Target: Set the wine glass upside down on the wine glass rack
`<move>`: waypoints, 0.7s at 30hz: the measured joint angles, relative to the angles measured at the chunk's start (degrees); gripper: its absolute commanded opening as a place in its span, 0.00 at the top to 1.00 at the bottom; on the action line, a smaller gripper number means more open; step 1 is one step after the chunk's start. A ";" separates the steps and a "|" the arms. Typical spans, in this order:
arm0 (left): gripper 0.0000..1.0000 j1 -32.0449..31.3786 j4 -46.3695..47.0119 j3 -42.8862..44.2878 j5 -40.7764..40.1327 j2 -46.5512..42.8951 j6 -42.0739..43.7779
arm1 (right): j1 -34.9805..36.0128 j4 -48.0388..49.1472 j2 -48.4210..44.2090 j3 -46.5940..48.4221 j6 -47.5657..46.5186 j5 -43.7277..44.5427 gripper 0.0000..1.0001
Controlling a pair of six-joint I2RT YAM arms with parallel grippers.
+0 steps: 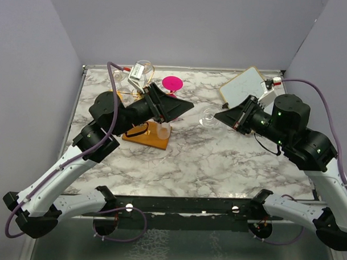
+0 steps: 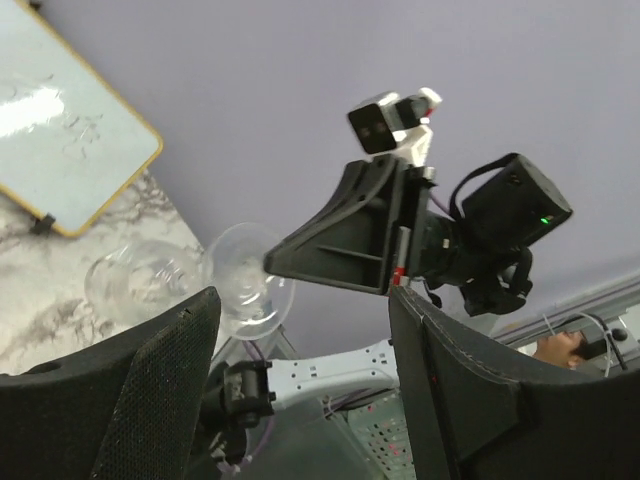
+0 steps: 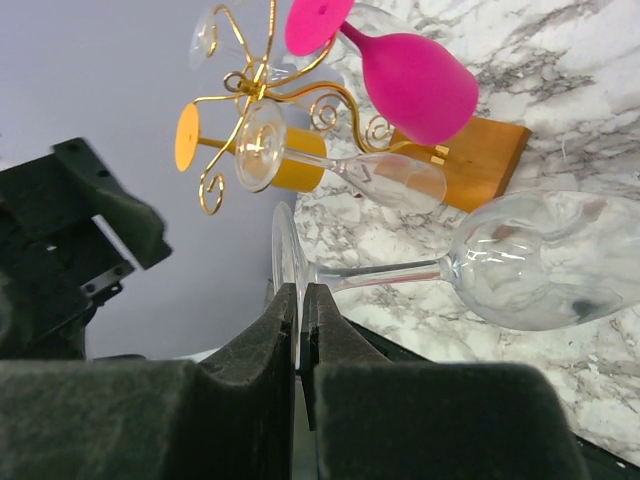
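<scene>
Pinching the foot of the wine glass (image 3: pixel 540 262), my right hand (image 3: pixel 300 298) holds it sideways; my left hand (image 2: pixel 300 320) reads spread in its wrist view.

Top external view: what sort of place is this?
Probably a lab test cell: plain lavender walls box in a marble-patterned table, the left arm and right arm are mounted at its near edge, and a wine glass rack stands on it.

The wine glass (image 1: pixel 207 115) is right of the wine glass rack (image 1: pixel 152 139).
</scene>
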 measured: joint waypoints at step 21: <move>0.52 0.00 -5.75 -7.13 7.13 1.70 -8.41 | 0.00 15.10 -6.19 -13.33 1.70 -12.83 0.99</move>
